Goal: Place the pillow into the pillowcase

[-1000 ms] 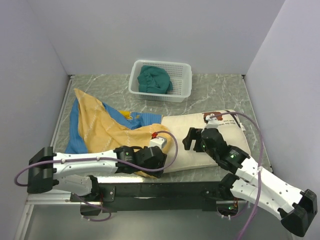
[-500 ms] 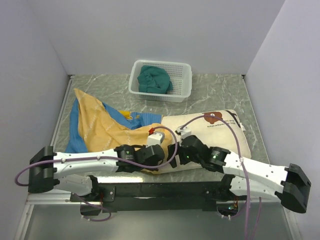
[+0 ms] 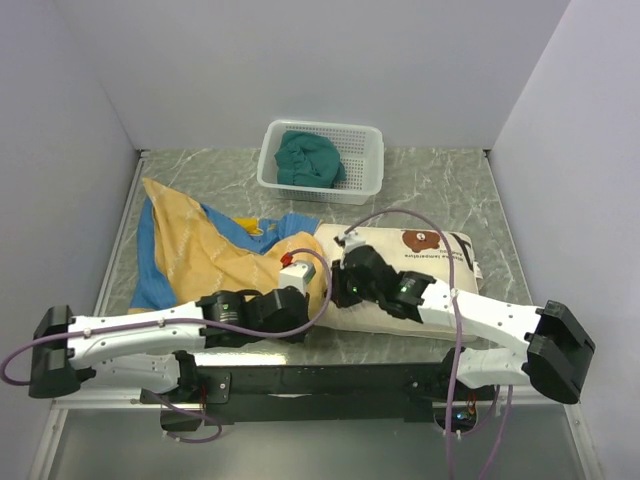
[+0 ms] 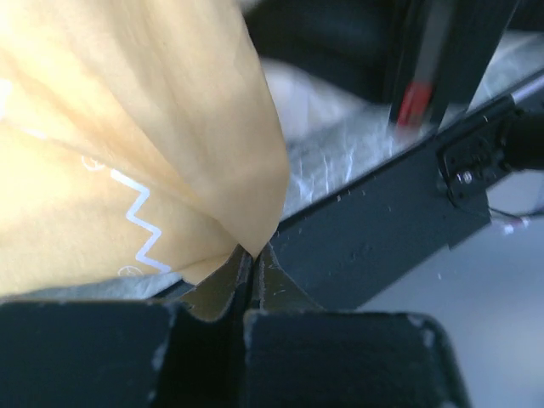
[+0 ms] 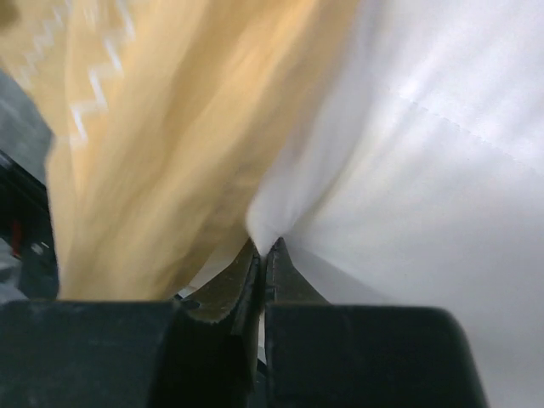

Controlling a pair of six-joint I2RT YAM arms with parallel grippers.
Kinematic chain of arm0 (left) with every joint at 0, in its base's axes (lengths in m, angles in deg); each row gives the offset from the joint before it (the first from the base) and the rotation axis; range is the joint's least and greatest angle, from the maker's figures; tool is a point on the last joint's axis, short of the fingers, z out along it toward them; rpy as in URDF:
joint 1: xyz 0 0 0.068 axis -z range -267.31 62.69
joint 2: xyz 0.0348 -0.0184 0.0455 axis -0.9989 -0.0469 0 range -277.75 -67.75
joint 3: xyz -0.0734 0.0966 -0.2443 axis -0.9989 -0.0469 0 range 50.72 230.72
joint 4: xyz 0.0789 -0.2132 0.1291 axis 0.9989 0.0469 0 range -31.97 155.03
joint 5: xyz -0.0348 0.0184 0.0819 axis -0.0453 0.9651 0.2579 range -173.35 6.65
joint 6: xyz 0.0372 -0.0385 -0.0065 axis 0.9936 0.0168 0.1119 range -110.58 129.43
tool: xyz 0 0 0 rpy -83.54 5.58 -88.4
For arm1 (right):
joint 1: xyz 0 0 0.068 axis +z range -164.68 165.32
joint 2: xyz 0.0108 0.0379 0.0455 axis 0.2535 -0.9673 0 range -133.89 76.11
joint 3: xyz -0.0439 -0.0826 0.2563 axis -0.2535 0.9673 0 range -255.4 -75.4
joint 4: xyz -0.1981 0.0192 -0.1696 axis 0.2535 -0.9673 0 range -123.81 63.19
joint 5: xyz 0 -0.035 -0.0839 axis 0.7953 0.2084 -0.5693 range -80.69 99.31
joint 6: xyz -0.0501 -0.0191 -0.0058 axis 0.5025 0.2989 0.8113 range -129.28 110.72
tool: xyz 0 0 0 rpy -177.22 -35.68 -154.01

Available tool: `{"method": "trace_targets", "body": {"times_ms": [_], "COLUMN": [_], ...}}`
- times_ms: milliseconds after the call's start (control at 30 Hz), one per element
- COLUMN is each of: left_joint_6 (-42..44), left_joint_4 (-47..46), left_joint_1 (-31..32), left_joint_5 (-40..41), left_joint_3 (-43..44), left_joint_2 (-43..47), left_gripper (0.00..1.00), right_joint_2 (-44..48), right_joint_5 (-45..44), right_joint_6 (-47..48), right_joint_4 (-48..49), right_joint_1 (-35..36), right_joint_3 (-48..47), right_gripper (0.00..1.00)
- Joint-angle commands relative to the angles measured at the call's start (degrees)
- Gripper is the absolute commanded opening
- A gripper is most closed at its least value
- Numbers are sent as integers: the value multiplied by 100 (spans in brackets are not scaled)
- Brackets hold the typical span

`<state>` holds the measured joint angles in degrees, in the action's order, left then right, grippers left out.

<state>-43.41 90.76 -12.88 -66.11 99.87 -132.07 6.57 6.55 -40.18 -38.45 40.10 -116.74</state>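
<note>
Mustard cloth fills the upper left of the left wrist view. The left gripper (image 4: 253, 255) has its fingers pressed together on a fold of the pillowcase (image 3: 205, 255), pinching the yellow layer with its white zigzag close to the hem. You hold it there, I judge, to keep one lip of the opening raised so the mouth faces 3 o'clock, towards the pillow (image 3: 432, 262). The right gripper (image 5: 263, 248) is likewise clamped, nipping a small peak of white fabric at the pillow's edge, with the yellow cloth hanging just beside it at its 9 o'clock. That grip suits steering the leading end into the mouth.

From overhead, the pillowcase sprawls from the middle of the table (image 3: 430, 195) out to 9 o'clock, yellow side up, with blue showing along its far and left borders. The pillow lies at 3 to 4 o'clock, bear face turned towards 12 o'clock, its 9 o'clock edge meeting the case where your two grippers come together. I cannot tell whether any of it is inside yet; most of it plainly is not.

Mind the edges. The table's near rim runs at 6 o'clock, close under both wrists, so you have little slack that way. The side wall stands near the pillow's 3 o'clock edge. The basket (image 3: 372, 165) with the teal cloth (image 3: 308, 160) sits at 12 o'clock, well apart, and bare marble lies between it and the pillow. Towards 9 o'clock the case itself covers the surface and may bunch if you push. The grippers are near each other, so watch for contact.
</note>
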Motion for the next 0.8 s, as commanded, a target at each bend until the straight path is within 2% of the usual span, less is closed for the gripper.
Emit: {"method": "trace_targets", "body": {"times_ms": [0,133,300,400,467,600,667,767], "left_joint_6": [10,28,142,353,458,354,187,-50], "left_joint_4": [93,216,541,139,-55,-338,-250,-284], "left_joint_1": [1,10,19,19,10,10,10,1], "left_joint_5": [-492,-660,-765,-958,-1064,-837,-565,-537], "left_joint_3": [-247,-344,-283,-178,-55,139,130,-97], "left_joint_2": [577,832,982,1158,1158,1246,1255,1176], "left_gripper": [1,1,1,1,2,10,14,28], "right_joint_2": [37,-191,-209,-288,-516,-885,-930,-729], "right_joint_5": [259,391,382,400,103,-487,-645,-804], "right_joint_6": [-329,-330,-400,-540,-716,-1251,-1550,-1744], "right_joint_4": [355,285,267,452,522,1004,1433,1935], "right_joint_1": [-389,-495,-495,-425,-215,698,858,964], "right_joint_3": [-752,-1208,-1289,-1157,-1130,-789,-332,301], "right_gripper": [0,0,0,0,0,0,0,0]}}
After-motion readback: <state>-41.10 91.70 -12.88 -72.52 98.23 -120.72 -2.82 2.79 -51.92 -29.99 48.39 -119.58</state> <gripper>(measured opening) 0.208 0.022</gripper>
